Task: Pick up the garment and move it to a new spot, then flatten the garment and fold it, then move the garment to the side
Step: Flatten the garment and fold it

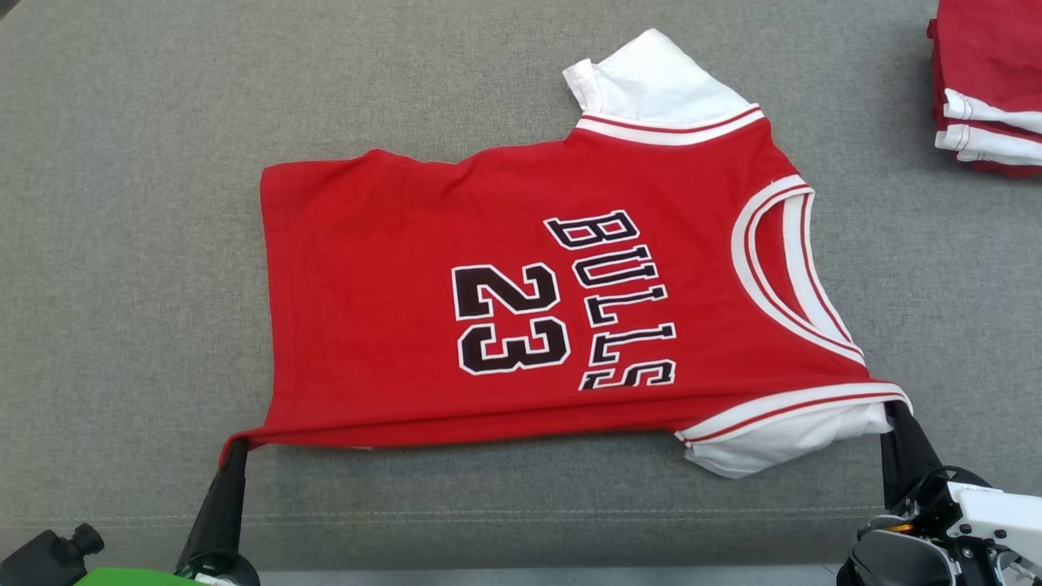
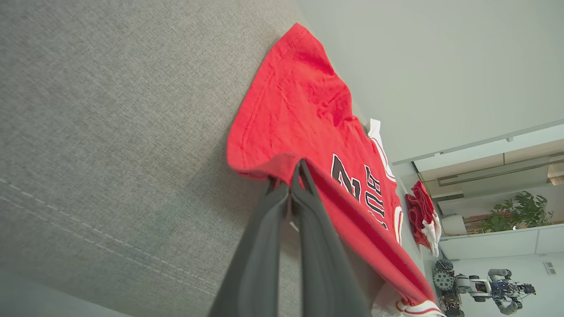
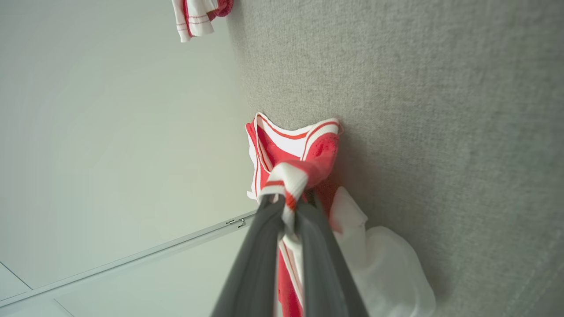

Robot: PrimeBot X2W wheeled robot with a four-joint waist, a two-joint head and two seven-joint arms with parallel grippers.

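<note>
Head view: red garment (image 1: 391, 309) flat on the counter (image 1: 122, 244), neckline toward the robot's right.
Long axis left-right; left gripper (image 1: 234, 448) clamps its near hem corner, right gripper (image 1: 895, 411) its near armhole trim. Left wrist view: lettering partly hidden. Right wrist view: bunched trim hides the rest.

I log a red short-sleeved cloth jersey (image 1: 366, 285): black "BULLS 23", each character edged white; white sleeves; white trim with a thin red stripe at neck and armholes. Under the jersey, plain grey woven cloth surface (image 1: 122, 244). My left pincer (image 1: 234, 450) and right pincer (image 1: 894, 409): both dark grey.
</note>
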